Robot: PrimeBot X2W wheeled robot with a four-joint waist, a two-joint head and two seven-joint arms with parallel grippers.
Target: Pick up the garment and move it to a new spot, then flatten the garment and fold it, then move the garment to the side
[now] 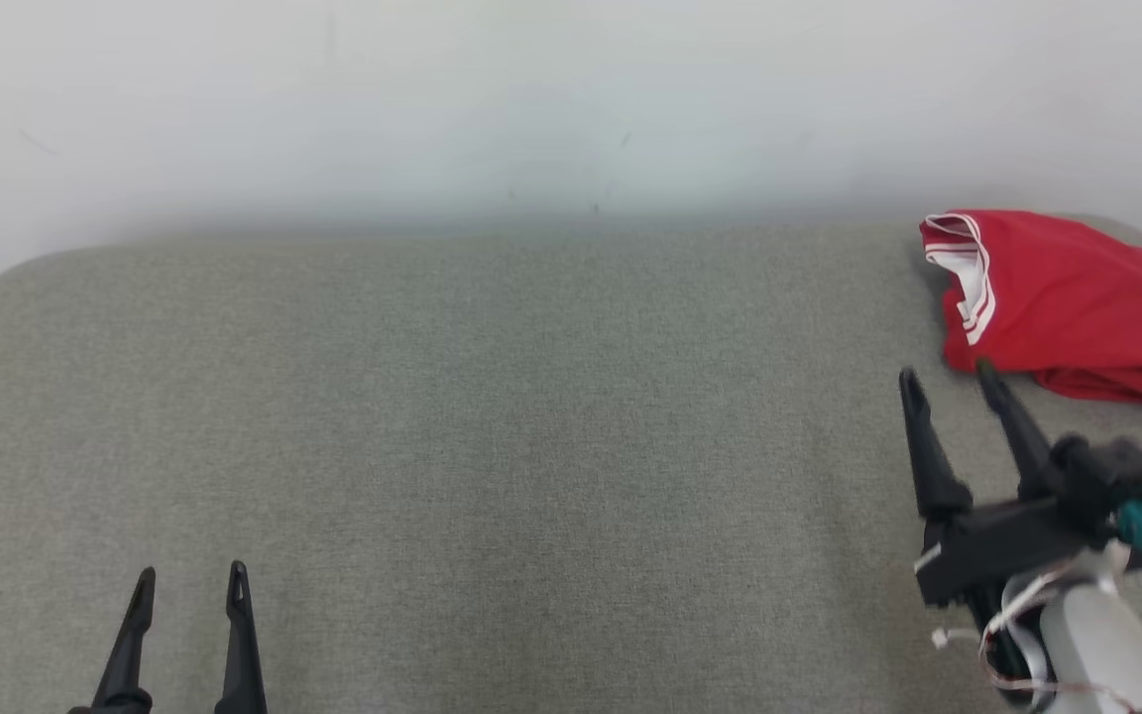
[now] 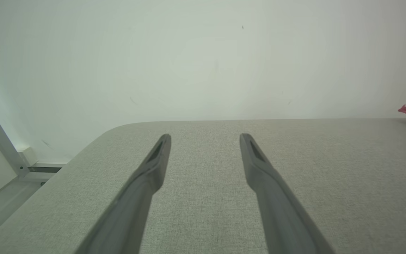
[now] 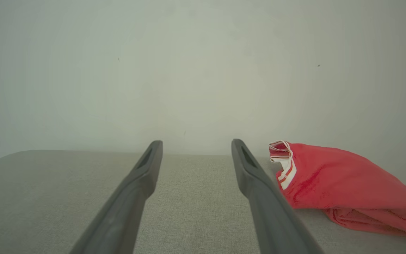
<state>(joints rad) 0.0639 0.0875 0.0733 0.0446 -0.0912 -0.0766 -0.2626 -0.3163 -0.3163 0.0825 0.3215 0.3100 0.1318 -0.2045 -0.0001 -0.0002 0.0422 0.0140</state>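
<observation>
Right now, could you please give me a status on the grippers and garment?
Left gripper open, empty, over the table. Right gripper open, empty, close beside the garment. Garment bunched, far right of table, not held. Nothing in the way.

A grey fabric worktop (image 1: 492, 416) is standing before a plain pale wall (image 1: 531, 99). Soft light is falling evenly.

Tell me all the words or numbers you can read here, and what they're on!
None: no word, number, label or sign can be read. The red garment has white stripes along its edge but no lettering, and the grey fabric surface and the white wall are blank.
</observation>
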